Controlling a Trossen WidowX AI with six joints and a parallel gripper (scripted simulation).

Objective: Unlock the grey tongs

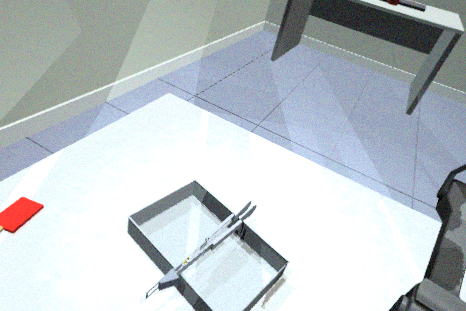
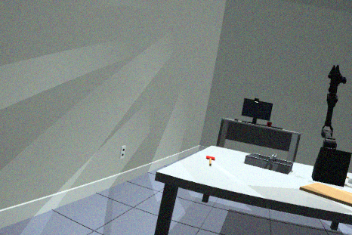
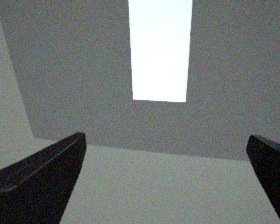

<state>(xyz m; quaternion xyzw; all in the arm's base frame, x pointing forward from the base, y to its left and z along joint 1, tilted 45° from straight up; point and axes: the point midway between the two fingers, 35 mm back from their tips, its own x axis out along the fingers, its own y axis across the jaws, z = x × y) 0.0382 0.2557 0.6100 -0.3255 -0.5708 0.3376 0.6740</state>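
Note:
The grey tongs [image 1: 169, 280] lie across the roasting tin [image 1: 150, 247] [image 2: 257, 162], resting on its two long walls. In the top view their two arms lie close together, with the tips past the far wall and the end with a wire loop past the near wall. The wooden board [image 2: 326, 193] lies at the table's near right edge in the exterior view. My gripper [image 2: 335, 66] [image 3: 167, 141] is open and empty, pointing up at the top of the raised arm, far above the tin, tongs and board. It is outside the top view.
A red-headed tool [image 1: 21, 214] [image 2: 210, 158] with a pale handle lies on the table left of the tin. A black block [image 2: 331, 167] stands at the arm's foot, behind the board. A desk [image 1: 380, 8] with a monitor is beyond the table. The lower part of my arm is at the right in the top view.

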